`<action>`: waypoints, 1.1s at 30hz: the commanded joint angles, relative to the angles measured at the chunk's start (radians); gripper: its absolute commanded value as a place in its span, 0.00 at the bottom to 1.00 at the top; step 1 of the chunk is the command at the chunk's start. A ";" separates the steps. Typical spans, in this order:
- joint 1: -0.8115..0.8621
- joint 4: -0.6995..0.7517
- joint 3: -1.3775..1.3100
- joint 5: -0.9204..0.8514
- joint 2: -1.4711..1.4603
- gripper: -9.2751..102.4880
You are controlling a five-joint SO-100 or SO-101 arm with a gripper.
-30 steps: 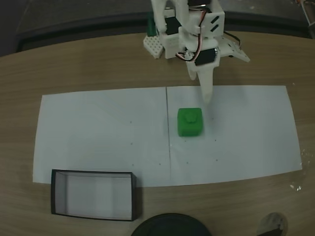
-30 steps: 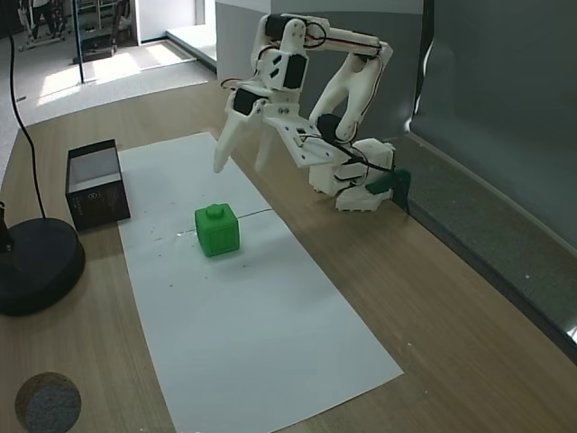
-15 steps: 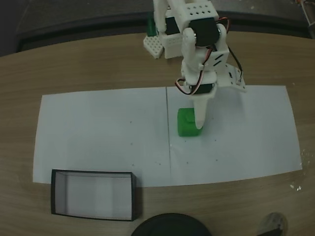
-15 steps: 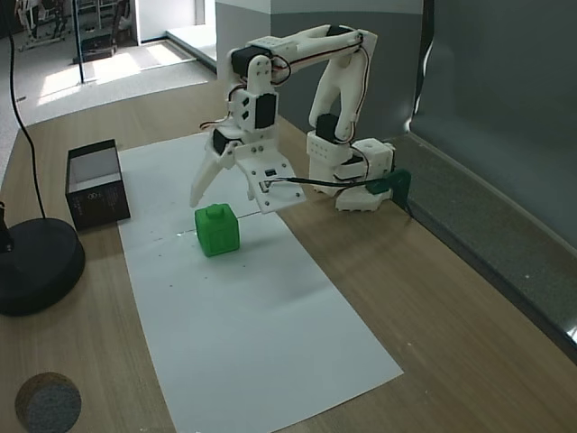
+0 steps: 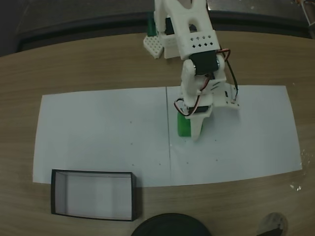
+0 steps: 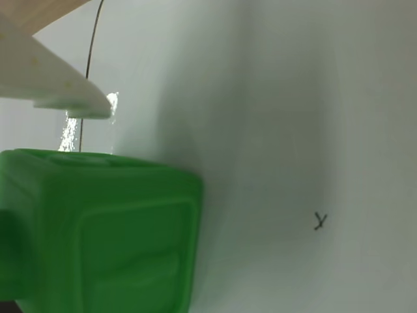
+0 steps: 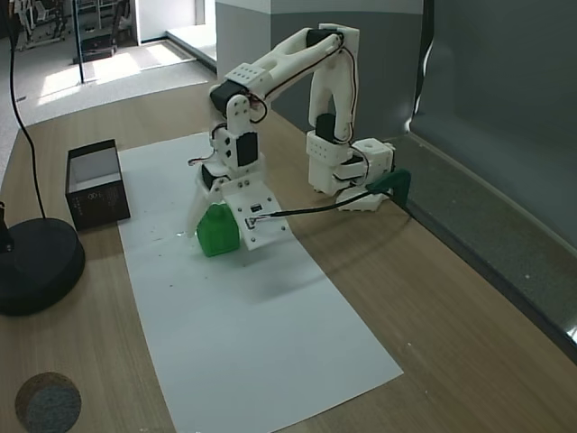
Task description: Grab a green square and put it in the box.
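Observation:
The green square rests on the white paper sheet, with the open gripper lowered over it, one finger on each side. In a fixed view from above, the arm covers most of the green square, and the gripper reaches down past it. Up close in the wrist view, the green square fills the lower left, and a white finger sits just above it with a thin gap of paper between. The box, dark-walled with a pale floor, stands off the paper's near left corner; in a fixed view from the side the box is at the far left.
A round black disc lies near the box, seen also as the black disc at the bottom edge. The arm's base stands at the table's back edge. A small grey round patch sits on the wooden table.
The arm reached forward and down from behind the green square. The gripper went from hovering above the paper to straddling the square. The square and box have not moved.

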 commanded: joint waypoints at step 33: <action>0.499 -0.296 -0.732 -0.071 0.044 0.15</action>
